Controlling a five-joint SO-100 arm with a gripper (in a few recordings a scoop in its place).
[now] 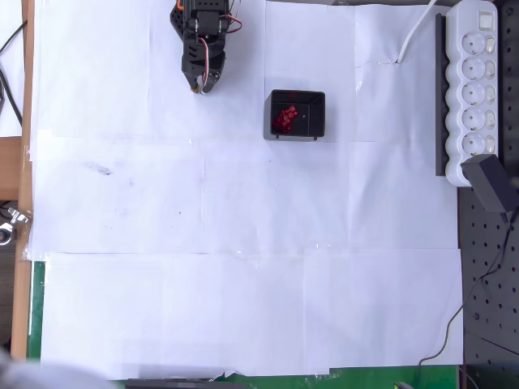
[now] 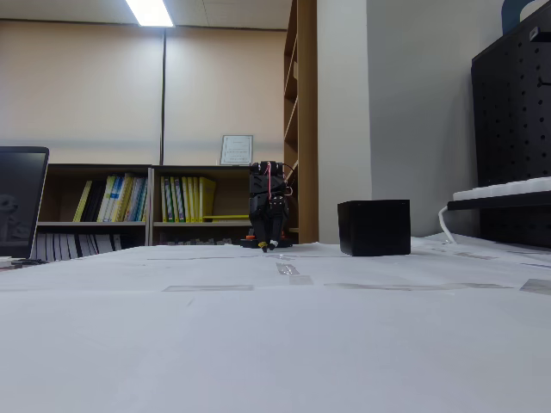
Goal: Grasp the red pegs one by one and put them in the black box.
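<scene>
sitting in a heap inside the black box (image 1: 296,115), the red pegs (image 1: 285,118) are resting against its left inner wall in the overhead view. the gripper (image 1: 200,83) is hanging well to the box's left (tips nearly together, holding nothing) over the white paper (image 1: 243,243).

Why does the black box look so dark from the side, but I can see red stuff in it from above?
In the fixed view the black box shows a shaded wall; the overhead view looks inside, where even light shows the red pegs.
</scene>
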